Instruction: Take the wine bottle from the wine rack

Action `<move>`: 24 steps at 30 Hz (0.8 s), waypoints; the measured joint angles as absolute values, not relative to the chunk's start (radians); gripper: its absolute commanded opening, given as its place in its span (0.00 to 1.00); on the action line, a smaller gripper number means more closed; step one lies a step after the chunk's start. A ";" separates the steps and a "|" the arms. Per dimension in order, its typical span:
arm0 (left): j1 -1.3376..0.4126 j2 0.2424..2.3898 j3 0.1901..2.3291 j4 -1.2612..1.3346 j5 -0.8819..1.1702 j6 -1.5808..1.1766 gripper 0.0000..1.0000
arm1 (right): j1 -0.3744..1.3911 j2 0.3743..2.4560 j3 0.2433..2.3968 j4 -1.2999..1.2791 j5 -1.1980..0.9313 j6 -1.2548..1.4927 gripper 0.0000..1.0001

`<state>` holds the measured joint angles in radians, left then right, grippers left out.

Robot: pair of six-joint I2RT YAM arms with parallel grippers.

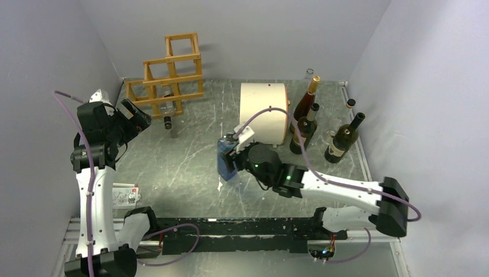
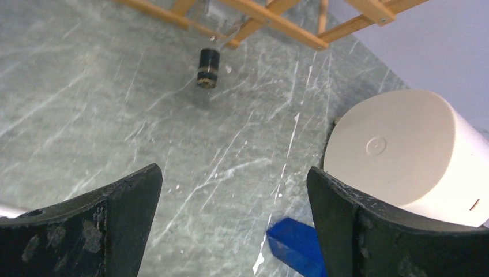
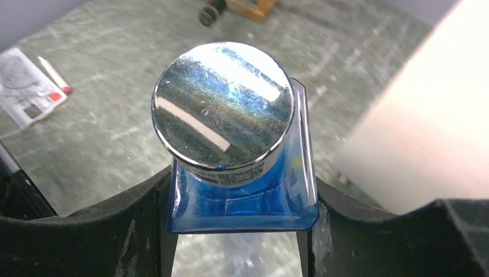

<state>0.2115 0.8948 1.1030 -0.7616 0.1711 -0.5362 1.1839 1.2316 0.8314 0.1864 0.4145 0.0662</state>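
far left on the table (image 1: 184, 167): a small printed card (image 1: 124, 195), not part of the job. l gripper (image 2: 233, 172) is released, jaws spread wide w/ nothing between them, hanging just short of the wine rack (image 1: 172, 79) and aimed at it.

the rack stands at the back left. the wine bottle (image 2: 208, 67), clear glass w/ a dark cap, lies in a low cell, neck poking out the front toward the arms. so for that bottle the job isn't done: reach in, grip the neck, slide it out.

mid table: r gripper (image 3: 242, 190) is grasping a blue bottle (image 1: 225, 164) w/ a silver cap, jaws looking pressed on both flat sides below the shoulder. it's well apart from the rack, just beside the cream drum (image 1: 262, 112). right of the drum several dark bottles (image 1: 304, 118) stand upright near the wall.

hard to tell:
- clear bottle's body mostly lost behind the bars; can't see if anything pins it.
- can't tell if the blue bottle's base is on the table or lifted; the r wrist hides it from above.
- clear glass items at back right too faint to id.
- l wrist view cuts off most of the rack.
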 measured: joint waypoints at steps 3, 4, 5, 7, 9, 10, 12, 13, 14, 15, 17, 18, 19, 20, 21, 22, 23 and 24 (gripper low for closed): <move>0.212 0.915 1.094 -0.677 0.198 -0.514 0.99 | 1.159 1.122 0.832 -0.008 0.447 0.128 0.00; 0.212 0.920 1.090 -0.654 0.204 -0.510 0.99 | 1.155 1.097 0.832 -0.053 0.458 0.142 0.00; 0.212 0.926 1.083 -0.625 0.208 -0.507 1.00 | 1.153 1.069 0.834 -0.106 0.470 0.162 0.00; 0.212 0.944 1.072 -0.583 0.215 -0.500 0.99 | 1.151 1.024 0.842 -0.204 0.497 0.200 0.00; 0.212 0.972 1.063 -0.542 0.224 -0.492 0.98 | 1.151 0.994 0.855 -0.283 0.529 0.230 0.00; 0.212 0.985 1.061 -0.527 0.229 -0.489 0.98 | 1.151 0.981 0.860 -0.318 0.548 0.246 0.00; 0.212 1.016 1.057 -0.497 0.239 -0.478 0.97 | 1.148 0.956 0.867 -0.379 0.586 0.272 0.00; 0.212 1.032 1.057 -0.484 0.241 -0.472 0.97 | 1.145 0.945 0.868 -0.408 0.611 0.284 0.00; 0.212 1.046 1.056 -0.471 0.245 -0.465 0.97 | 1.140 0.933 0.870 -0.439 0.640 0.300 0.00; 0.212 1.056 1.055 -0.459 0.248 -0.458 0.97 | 1.134 0.925 0.872 -0.460 0.662 0.311 0.00; 0.212 1.066 1.047 -0.434 0.251 -0.445 0.97 | 1.116 0.913 0.879 -0.510 0.711 0.337 0.00; 0.212 1.069 1.041 -0.421 0.252 -0.437 0.96 | 1.104 0.907 0.882 -0.532 0.736 0.347 0.00; 0.212 1.069 1.032 -0.405 0.252 -0.430 0.96 | 1.092 0.900 0.882 -0.553 0.763 0.360 0.00; 0.212 1.069 1.025 -0.396 0.252 -0.424 0.96 | 1.080 0.894 0.882 -0.570 0.786 0.372 0.00; 0.212 1.069 1.016 -0.384 0.252 -0.418 0.96 | 1.065 0.887 0.882 -0.591 0.809 0.382 0.00; 0.212 1.069 1.008 -0.376 0.252 -0.413 0.95 | 1.050 0.879 0.882 -0.608 0.830 0.390 0.00; 0.212 1.069 1.000 -0.366 0.252 -0.410 0.95 | 1.038 0.873 0.882 -0.620 0.846 0.395 0.00; 0.212 1.069 0.993 -0.360 0.252 -0.406 0.94 | 1.021 0.865 0.881 -0.632 0.863 0.401 0.00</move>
